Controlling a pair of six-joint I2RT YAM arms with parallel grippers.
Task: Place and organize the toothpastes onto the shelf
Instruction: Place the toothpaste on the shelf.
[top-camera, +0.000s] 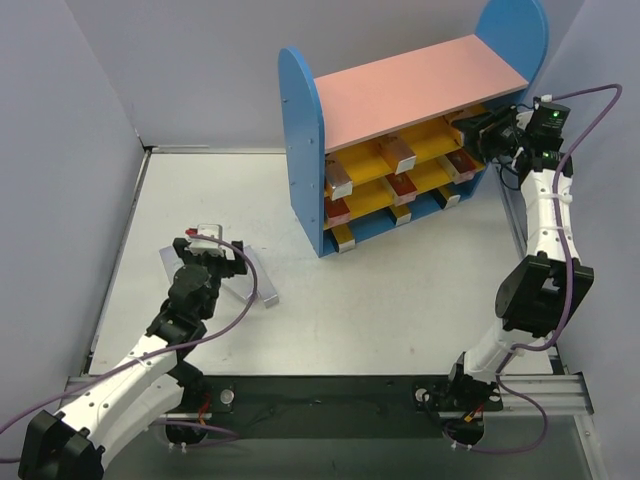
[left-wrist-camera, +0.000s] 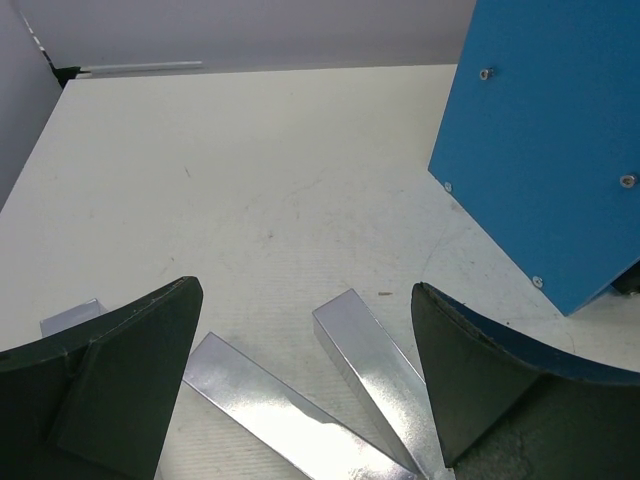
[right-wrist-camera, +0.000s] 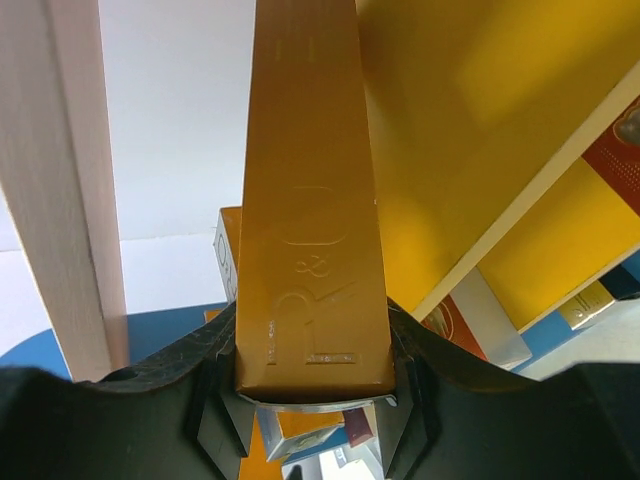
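We count one shelf (top-camera: 300, 120), one left gripper (top-camera: 212, 240), one right gripper (top-camera: 476, 130), three silver toothpastes (left-wrist-camera: 280, 410) on the table (top-camera: 400, 300), one orange toothpaste (right-wrist-camera: 310, 200) held, and roughly eight shelved toothpastes (top-camera: 400, 152).

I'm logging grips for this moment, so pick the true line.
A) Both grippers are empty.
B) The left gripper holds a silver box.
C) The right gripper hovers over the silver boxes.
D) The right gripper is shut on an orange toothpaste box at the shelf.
D: in the right wrist view the right gripper clamps an orange toothpaste box beside the shelf, while the left gripper stands open over the silver boxes.
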